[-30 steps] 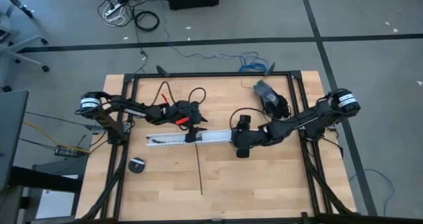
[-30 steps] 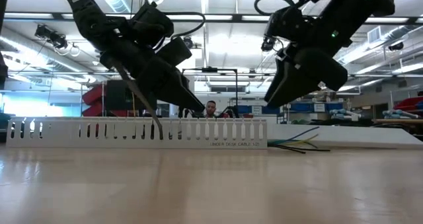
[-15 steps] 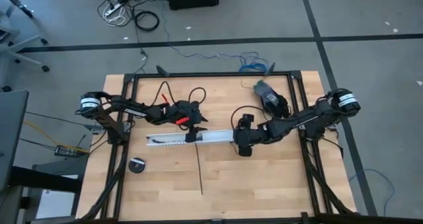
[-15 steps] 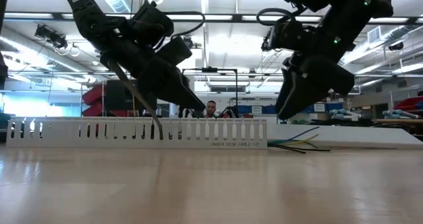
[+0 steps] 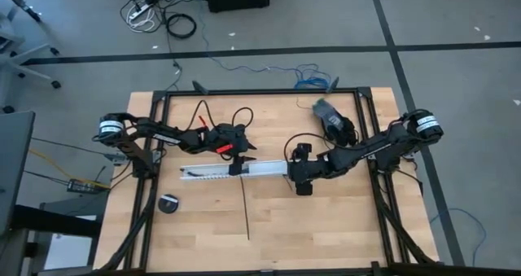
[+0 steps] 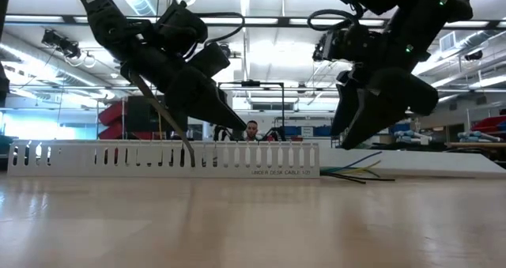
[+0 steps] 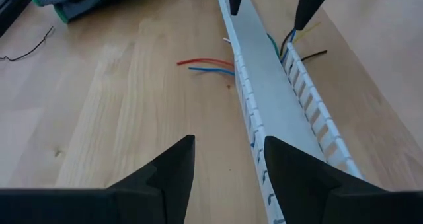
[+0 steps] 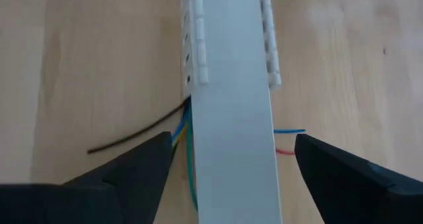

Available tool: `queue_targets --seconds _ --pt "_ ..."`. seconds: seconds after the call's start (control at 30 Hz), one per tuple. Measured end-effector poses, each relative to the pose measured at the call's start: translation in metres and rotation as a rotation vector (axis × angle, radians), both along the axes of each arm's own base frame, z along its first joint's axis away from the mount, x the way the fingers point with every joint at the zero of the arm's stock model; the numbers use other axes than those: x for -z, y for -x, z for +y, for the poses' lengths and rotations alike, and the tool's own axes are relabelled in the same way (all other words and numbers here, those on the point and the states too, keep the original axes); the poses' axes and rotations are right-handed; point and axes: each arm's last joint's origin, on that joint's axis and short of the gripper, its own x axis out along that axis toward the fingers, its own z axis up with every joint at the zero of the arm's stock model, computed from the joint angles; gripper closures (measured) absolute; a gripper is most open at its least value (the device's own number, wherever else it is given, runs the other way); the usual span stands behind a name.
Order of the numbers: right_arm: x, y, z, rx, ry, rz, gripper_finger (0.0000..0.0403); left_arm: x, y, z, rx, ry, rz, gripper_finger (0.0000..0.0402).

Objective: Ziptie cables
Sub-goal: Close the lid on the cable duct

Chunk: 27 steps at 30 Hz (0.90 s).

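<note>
The white slotted channel (image 5: 260, 168) lies across the table's middle. The cables (image 8: 185, 141) come out from under its right end: dark, yellow, blue and green ends on the near side (image 6: 356, 171), red and blue ends (image 7: 208, 65) on the far side. The black ziptie (image 5: 246, 207) arcs up off the wood, running from the channel toward the near edge. My left gripper (image 7: 228, 141) is open over the channel's middle, one finger on each side of its far wall. My right gripper (image 8: 232, 145) is wide open, its fingers standing on either side of the channel's right end.
A small black round roll (image 5: 168, 203) lies near the table's left edge. A dark bundle (image 5: 330, 115) sits at the far right, and loose black cords (image 5: 203, 113) lie at the far left. Black frame rails (image 5: 362, 129) border the table.
My right gripper has opened wider and tipped more steeply downward over the channel's right end. My left gripper, the channel, the cables and the ziptie have kept still.
</note>
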Motion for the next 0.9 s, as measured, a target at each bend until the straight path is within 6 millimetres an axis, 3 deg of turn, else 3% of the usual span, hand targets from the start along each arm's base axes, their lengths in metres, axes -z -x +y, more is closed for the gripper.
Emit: queue_targets --seconds 0.33,0.9 --pt "0.008 0.016 -0.005 0.034 0.059 0.174 0.0096 0.002 0.001 0.0 0.0 0.002 0.02 0.0224" --pt "0.013 0.024 -0.001 0.067 0.027 0.214 0.0096 0.002 0.001 0.0 0.004 -0.002 0.021 0.0224"
